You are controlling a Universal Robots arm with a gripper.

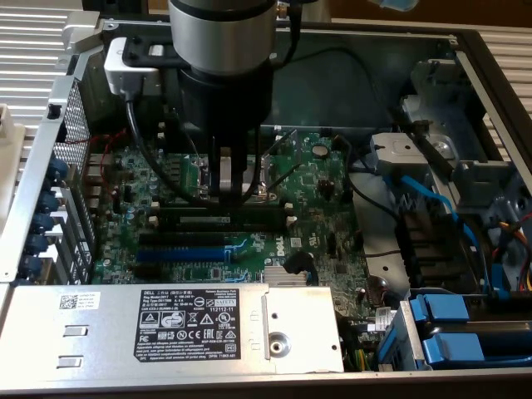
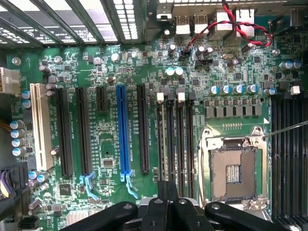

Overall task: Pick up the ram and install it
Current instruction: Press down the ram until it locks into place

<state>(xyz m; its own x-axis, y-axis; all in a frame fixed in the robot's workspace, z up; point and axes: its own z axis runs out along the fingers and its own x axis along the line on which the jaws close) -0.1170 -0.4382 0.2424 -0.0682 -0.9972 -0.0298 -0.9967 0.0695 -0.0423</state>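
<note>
**Ram seating: press square, watch the clips**

Gripper point(image 2: 168, 191) is fully closed with nothing clamped between the fingers. It sits low over the memory slots point(image 2: 175, 139), beside the empty CPU socket point(image 2: 234, 168).

The ram point(image 2: 162, 139) looks to be standing edge-on in the memory slot nearest the blue expansion slot point(image 2: 122, 130), though it's hard to be sure.

My read: this is a seating push. Keep the force straight down and along the stick's line, with no tilt, and confirm both white end clips point(image 2: 160, 96) snap in.

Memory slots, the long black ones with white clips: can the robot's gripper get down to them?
Probably yes. The gripper hangs right over the memory slots, down close to the motherboard, and no cable or bracket seems to cross between them.
</note>
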